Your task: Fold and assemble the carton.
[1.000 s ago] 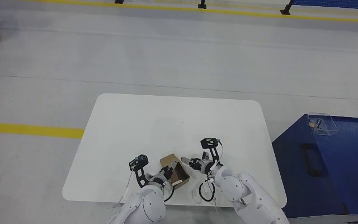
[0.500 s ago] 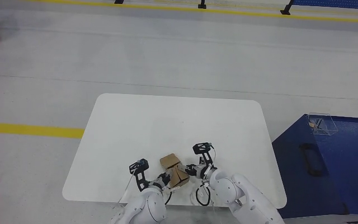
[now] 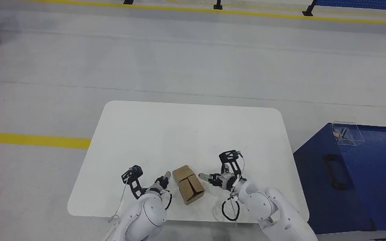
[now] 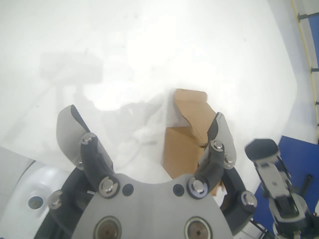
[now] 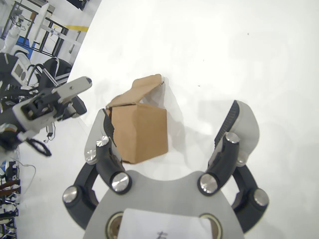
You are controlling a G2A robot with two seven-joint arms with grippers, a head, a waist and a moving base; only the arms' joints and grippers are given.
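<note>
A small brown carton stands on the white table near its front edge, with one end flap still raised. My left gripper is open just left of the carton, one of its fingers close beside the carton. My right gripper is open just right of the carton; one finger is alongside a carton wall, the other stands apart over bare table. Neither gripper holds anything.
A blue bin with a small clear box on it stands off the table's right side. The table's front edge runs just in front of the carton and under both arms. The back and middle of the table are bare white surface.
Both grippers have drawn back from the carton, the left one to the left and the right one to the right. The carton's top flaps, open a second ago, now lie folded down, except one end flap still raised.
</note>
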